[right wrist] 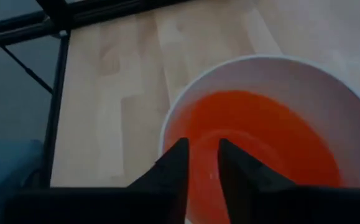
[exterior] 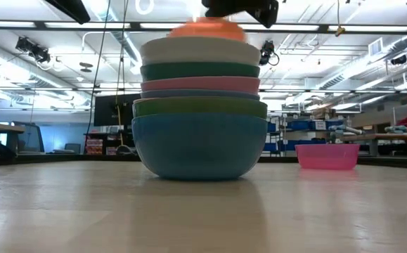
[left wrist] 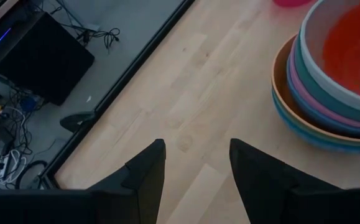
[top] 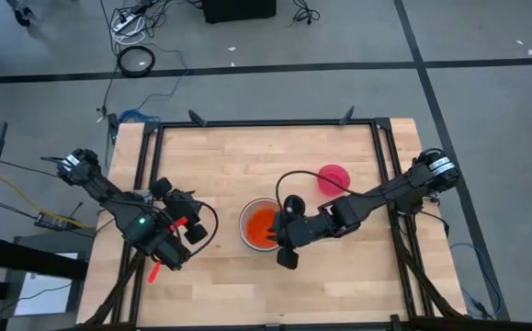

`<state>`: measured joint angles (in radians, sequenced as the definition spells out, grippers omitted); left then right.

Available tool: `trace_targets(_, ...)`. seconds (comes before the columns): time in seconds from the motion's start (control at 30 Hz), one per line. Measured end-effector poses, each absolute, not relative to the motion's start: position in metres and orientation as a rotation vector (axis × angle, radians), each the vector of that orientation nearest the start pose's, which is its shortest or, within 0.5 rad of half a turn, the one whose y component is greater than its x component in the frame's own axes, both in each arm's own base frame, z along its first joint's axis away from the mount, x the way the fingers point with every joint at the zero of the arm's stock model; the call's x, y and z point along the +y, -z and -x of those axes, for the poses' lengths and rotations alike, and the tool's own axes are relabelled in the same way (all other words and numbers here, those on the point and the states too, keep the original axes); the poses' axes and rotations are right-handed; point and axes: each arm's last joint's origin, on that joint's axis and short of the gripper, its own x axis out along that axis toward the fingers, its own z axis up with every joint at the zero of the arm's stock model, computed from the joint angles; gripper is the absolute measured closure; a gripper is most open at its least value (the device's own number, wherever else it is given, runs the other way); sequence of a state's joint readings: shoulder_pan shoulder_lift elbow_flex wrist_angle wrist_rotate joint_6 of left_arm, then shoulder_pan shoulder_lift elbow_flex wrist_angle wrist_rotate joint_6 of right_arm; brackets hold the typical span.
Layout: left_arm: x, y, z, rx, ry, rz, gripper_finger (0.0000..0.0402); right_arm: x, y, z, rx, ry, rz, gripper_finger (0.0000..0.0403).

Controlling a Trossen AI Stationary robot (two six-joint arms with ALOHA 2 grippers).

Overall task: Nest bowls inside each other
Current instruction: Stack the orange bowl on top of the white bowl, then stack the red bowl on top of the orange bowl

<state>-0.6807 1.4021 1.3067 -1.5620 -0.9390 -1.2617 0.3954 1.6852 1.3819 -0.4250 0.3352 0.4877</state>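
A stack of nested bowls (top: 259,225) stands mid-table, a blue bowl (exterior: 199,149) at the bottom resting on the wood. Above it come green, pink, teal and white bowls. A small orange-red bowl (right wrist: 260,149) lies inside the white bowl (right wrist: 329,81) on top. A single pink bowl (top: 333,177) rests on its base to the far right of the stack. My right gripper (right wrist: 201,146) hovers just over the orange-red bowl's right side, open by a narrow gap with nothing between its fingers. My left gripper (left wrist: 195,146) waits open to the left of the stack, above bare table.
A black frame (top: 266,123) runs round the wooden tabletop. Bare wood lies between my left gripper and the stack (left wrist: 329,106), and along the near edge. Cables and a dark box (left wrist: 43,59) lie on the floor beyond the table's far edge.
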Motion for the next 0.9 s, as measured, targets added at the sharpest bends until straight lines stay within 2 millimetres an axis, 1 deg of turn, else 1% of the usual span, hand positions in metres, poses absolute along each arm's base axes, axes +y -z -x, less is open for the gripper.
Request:
trace_targets(0.13, -0.119, -0.316, -0.184, 0.755, -0.778, -0.075, 0.0214, 0.136, -0.287, -0.348, 0.681, 0.081, -0.236, 0.0293)
trace_targets(0.23, -0.119, -0.316, -0.184, 0.756, -0.778, -0.075, 0.0214, 0.137, -0.287, -0.345, 0.702, 0.074, -0.258, 0.0283)
trace_targets(0.33, -0.119, -0.316, -0.184, 0.756, -0.778, -0.075, 0.0214, 0.136, -0.29, -0.334, 0.736, 0.124, -0.22, 0.0283)
trace_targets(0.5, -0.119, -0.316, -0.184, 0.757, -0.778, -0.076, 0.0214, 0.128, -0.296, -0.303, 0.822, 0.332, -0.118, 0.0294)
trace_targets(0.6, -0.119, -0.316, -0.184, 0.757, -0.778, -0.077, 0.0214, 0.117, -0.296, -0.282, 0.906, 0.48, -0.071, 0.03)
trace_targets(0.73, -0.119, -0.316, -0.184, 0.757, -0.778, -0.077, 0.0214, 0.09, -0.29, -0.267, 1.09, 0.676, -0.115, 0.0307)
trace_targets(0.83, -0.119, -0.316, -0.184, 0.757, -0.778, -0.077, 0.0214, 0.068, -0.278, -0.265, 1.221, 0.74, -0.21, 0.0308)
trace_targets(0.9, -0.119, -0.316, -0.184, 0.757, -0.778, -0.076, 0.0214, 0.055, -0.27, -0.267, 1.27, 0.756, -0.253, 0.0307)
